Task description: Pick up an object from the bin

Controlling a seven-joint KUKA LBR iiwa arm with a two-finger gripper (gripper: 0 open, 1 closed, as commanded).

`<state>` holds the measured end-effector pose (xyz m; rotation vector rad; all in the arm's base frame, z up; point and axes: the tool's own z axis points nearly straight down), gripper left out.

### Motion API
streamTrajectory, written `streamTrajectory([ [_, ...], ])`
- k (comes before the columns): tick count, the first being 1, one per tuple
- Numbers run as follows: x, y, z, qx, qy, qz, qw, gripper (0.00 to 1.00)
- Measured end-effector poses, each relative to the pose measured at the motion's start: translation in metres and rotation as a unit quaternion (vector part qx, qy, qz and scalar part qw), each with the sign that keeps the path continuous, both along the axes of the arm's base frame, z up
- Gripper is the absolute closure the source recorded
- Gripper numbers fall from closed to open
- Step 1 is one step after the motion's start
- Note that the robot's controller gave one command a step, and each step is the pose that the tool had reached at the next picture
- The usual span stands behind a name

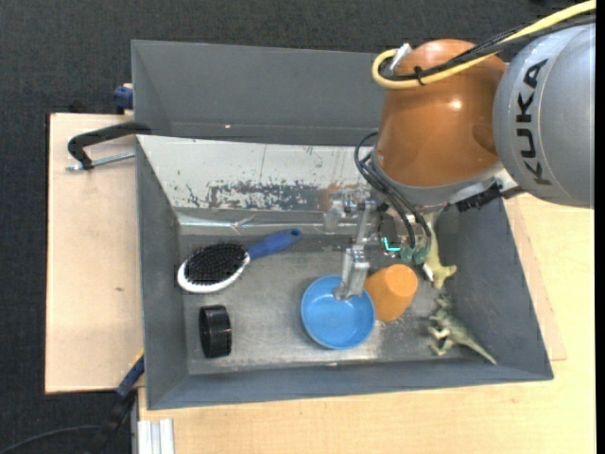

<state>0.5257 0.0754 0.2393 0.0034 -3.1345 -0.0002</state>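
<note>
A grey metal bin [159, 282] sits on a light wooden surface. Its walls slope down to a flat grey bottom, and the back wall is shiny and scratched.

At the left of the bottom lies a hairbrush [216, 265]. It has a white head with black bristles. Its blue handle points to the right, toward the middle of the bin. In front of the brush, near the left front corner, a small black round thing [215, 331] stands by itself. It is apart from the brush.

There is bare bottom between these two things and the middle of the bin. There is more bare bottom along the back wall.

A blue bowl [336, 327] sits near the front wall, a little right of the middle, with its open side up. The tool [354, 282] hangs down from the arm's orange cover [435, 121]. Its tip is at the back rim of the blue bowl. I cannot tell how far open the tool is, or if it has hold of the bowl.

An orange cup [392, 291] lies tipped over, touching the bowl on its right and just beside the tool. This side is crowded. A green toy dinosaur [452, 334] lies in the right front corner, close to the wall. The big grey arm [553, 112] reaches in above the right side.
</note>
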Motion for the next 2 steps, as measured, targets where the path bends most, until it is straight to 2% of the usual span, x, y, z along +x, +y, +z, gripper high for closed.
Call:
streamTrajectory([
  [1,-0.008,-0.032,-0.100,0.001,-0.0016,0.166,0.9861,0.00],
  [2,0.004,-0.030,-0.172,0.001,-0.0010,0.217,0.9762,0.00],
])
